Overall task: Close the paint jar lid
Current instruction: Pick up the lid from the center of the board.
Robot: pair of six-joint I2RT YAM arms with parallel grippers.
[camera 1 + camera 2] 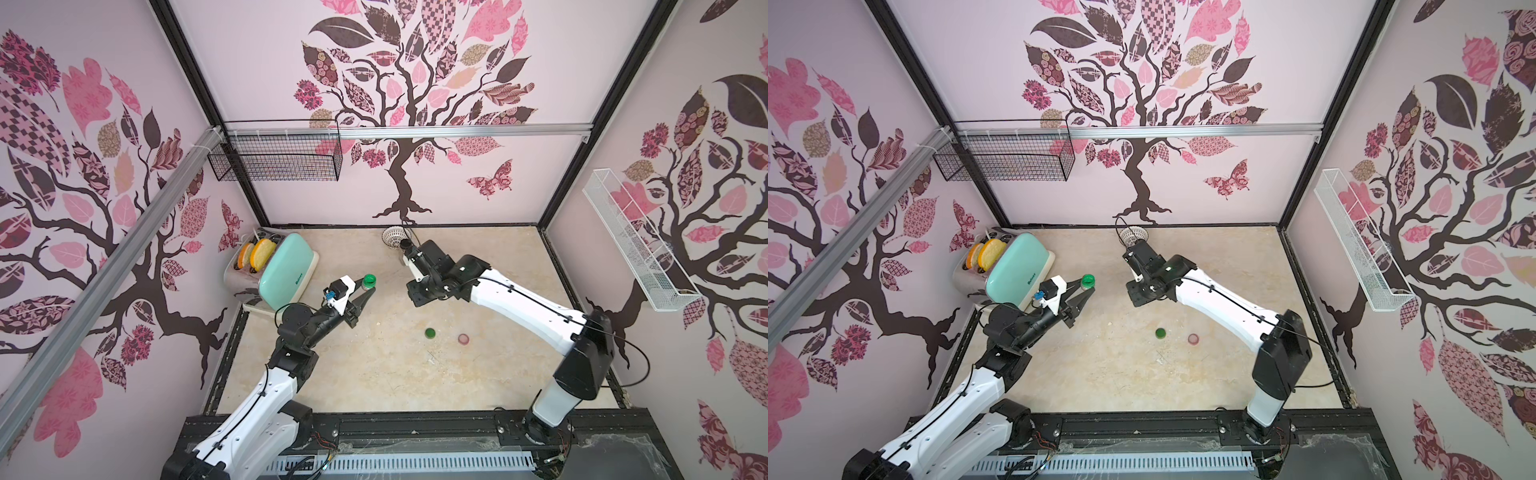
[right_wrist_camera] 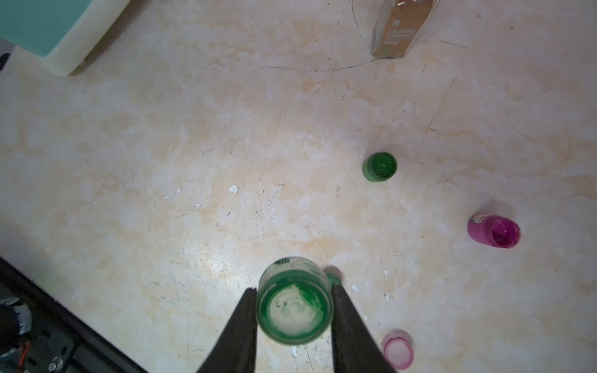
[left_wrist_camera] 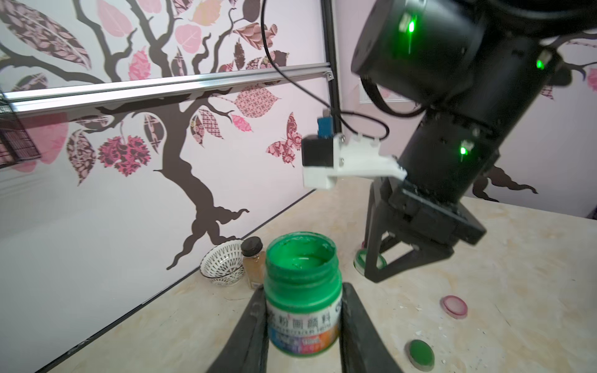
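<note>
While left jaws clamp the jar (image 3: pixel 303 290), right jaws pinch its lid (image 2: pixel 294 306).

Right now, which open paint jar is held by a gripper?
The bright green jar with the printed label, clamped in the left gripper; the dark green jar and the magenta jar sit free on the table.

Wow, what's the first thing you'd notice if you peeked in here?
The huge pink-and-brown tree spread across the back wall grabs you first. Then comes the open green paint jar, held between the jaws of the left gripper, near the mint-green box. Close by, the jaws of the right gripper pinch a green lid, whitish inside.
</note>
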